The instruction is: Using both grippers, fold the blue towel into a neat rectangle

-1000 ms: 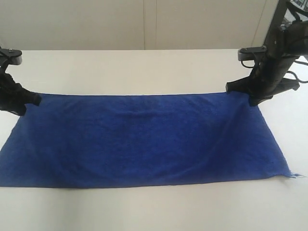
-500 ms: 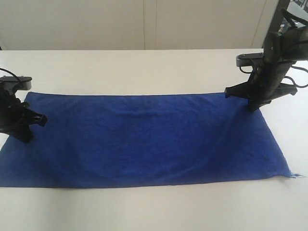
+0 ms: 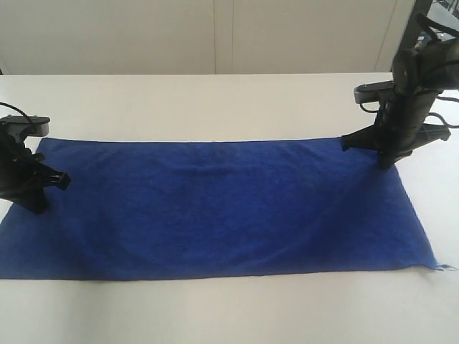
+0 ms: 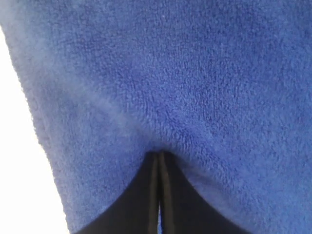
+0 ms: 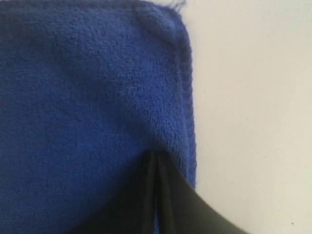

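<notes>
The blue towel [image 3: 215, 208] lies spread flat and long across the white table. My left gripper [image 3: 34, 204] stands on the towel's left edge. Its fingers [image 4: 146, 195] are shut together and their tips press into the terry pile [image 4: 195, 73]. My right gripper [image 3: 387, 161] stands on the towel's far right corner, also shut. In the right wrist view its tips dent the cloth [image 5: 97, 97] just inside the hem. I see no cloth between either pair of tips. The white tag is out of view.
The white table [image 3: 215, 104] runs on behind the towel to a pale wall. A strip of table [image 3: 229, 312] shows in front of the towel. Loose threads [image 3: 443, 267] trail from the towel's near right corner. The right arm's cables hang at the far right.
My left gripper moved from the far left corner toward the front along the left edge, then stopped. My right gripper slid slightly right, and the towel's right edge shifted right with it.
</notes>
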Controlling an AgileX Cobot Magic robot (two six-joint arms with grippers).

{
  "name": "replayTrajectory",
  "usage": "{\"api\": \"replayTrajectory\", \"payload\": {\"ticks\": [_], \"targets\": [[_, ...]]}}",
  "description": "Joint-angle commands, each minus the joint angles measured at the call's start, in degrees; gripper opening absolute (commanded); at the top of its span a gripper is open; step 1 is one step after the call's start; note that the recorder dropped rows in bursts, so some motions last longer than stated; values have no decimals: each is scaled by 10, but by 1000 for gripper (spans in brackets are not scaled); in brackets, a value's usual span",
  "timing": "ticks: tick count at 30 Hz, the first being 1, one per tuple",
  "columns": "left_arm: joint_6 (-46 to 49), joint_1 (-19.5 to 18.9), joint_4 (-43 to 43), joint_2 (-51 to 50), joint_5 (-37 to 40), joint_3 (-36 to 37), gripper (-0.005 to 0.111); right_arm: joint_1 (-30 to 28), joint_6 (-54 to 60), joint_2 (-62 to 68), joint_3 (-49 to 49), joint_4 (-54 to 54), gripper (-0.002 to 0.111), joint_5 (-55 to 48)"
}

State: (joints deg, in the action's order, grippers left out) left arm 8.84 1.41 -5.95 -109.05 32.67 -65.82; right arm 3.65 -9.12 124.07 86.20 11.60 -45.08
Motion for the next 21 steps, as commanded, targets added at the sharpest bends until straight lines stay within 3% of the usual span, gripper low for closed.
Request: {"api": "replayTrajectory", "payload": {"ticks": [1,9,16,21], "targets": [[0,-1,13,-14,34,7,0,-3,-16,5,0,32,0,-21],[0,-1,13,-14,35,7,0,-3,-16,-13,0,15,0,-8],[0,-1,12,17,42,4,0,-3,2,-120,-34,-12,0,-72],[-2,-1,11,66,112,5,0,-2,2,-176,-101,-17,0,-70]]}}
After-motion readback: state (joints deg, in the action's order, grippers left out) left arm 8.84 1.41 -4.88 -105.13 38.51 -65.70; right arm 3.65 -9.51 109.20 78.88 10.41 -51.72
